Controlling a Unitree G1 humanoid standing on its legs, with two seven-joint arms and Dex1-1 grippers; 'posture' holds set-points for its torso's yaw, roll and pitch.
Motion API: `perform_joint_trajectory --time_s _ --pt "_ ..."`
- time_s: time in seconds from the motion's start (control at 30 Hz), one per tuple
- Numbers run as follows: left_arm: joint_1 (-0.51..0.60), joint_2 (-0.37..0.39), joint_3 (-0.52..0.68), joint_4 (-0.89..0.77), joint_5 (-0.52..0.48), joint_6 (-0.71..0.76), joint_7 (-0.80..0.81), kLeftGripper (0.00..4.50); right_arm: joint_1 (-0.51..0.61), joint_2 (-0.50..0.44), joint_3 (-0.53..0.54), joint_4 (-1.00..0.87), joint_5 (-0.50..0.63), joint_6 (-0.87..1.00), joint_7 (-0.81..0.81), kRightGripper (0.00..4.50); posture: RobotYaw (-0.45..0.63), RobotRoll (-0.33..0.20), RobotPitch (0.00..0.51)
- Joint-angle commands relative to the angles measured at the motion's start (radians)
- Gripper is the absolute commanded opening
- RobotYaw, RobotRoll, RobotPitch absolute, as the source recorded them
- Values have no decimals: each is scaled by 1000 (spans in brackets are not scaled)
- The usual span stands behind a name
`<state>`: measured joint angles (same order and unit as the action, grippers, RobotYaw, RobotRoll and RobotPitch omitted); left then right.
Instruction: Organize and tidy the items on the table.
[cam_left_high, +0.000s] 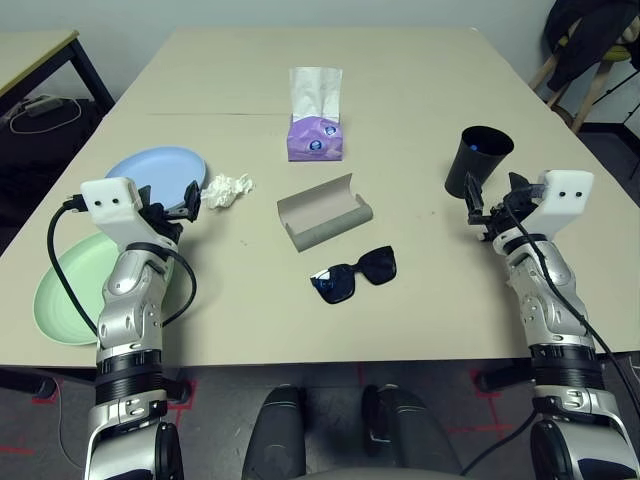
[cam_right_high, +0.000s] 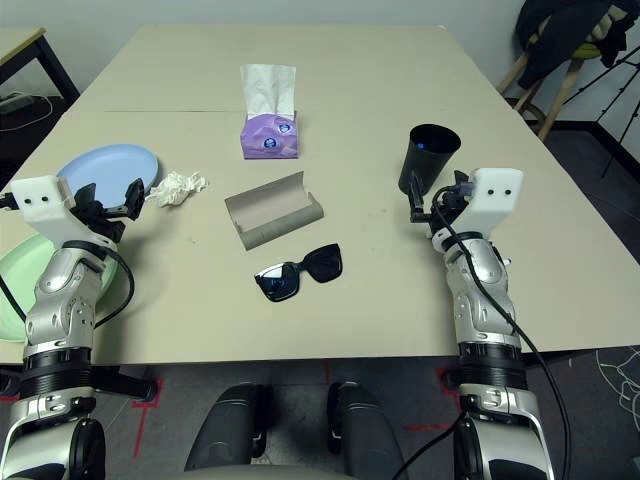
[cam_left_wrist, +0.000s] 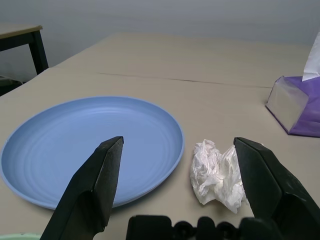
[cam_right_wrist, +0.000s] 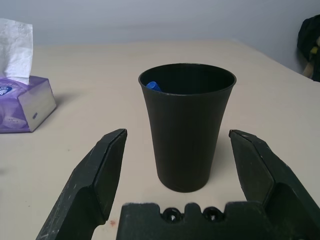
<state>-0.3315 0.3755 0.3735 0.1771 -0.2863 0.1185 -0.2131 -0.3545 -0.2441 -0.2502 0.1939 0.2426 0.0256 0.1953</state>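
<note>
Beige table (cam_left_high: 420, 120), seam across the far half. We hold our left gripper (cam_left_wrist: 180, 165) wide apart, empty, just short of the light blue plate (cam_left_high: 155, 170) and crumpled tissue (cam_left_high: 228, 190); pale green plate (cam_left_high: 70, 290) nearer us. Right gripper (cam_right_wrist: 175, 165) wide, empty, facing the upright black cup (cam_right_wrist: 186, 125), blue pen tip (cam_right_wrist: 152, 86) inside. Open grey glasses case (cam_left_high: 322, 212) and black sunglasses (cam_left_high: 355, 274) centre; purple tissue box (cam_left_high: 317, 135) beyond.
</note>
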Motion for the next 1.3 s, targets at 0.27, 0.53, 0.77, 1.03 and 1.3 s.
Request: perform_joint_trajectory --time_s 0.27,0.53,0.77,1.03,1.3 --pt "-1 14 -1 32 6 -27 -14 4500 7 -11 -13 16 4 -13 5 4477 92 0 91" --pt "-5 21 -3 41 5 -27 -18 4500 0 -26 -14 37 12 -29 31 4477 89 0 86" --pt "-8 27 -5 46 3 -27 -24 4500 4 -53 7 39 37 -46 147 4477 89 0 82" --pt "9 22 -7 24 4 -22 -25 4500 40 -133 89 -28 170 -17 547 4477 104 0 83" --pt "24 28 -9 3 4 -11 -30 4500 9 -195 183 -94 207 2 789 4477 107 0 83"
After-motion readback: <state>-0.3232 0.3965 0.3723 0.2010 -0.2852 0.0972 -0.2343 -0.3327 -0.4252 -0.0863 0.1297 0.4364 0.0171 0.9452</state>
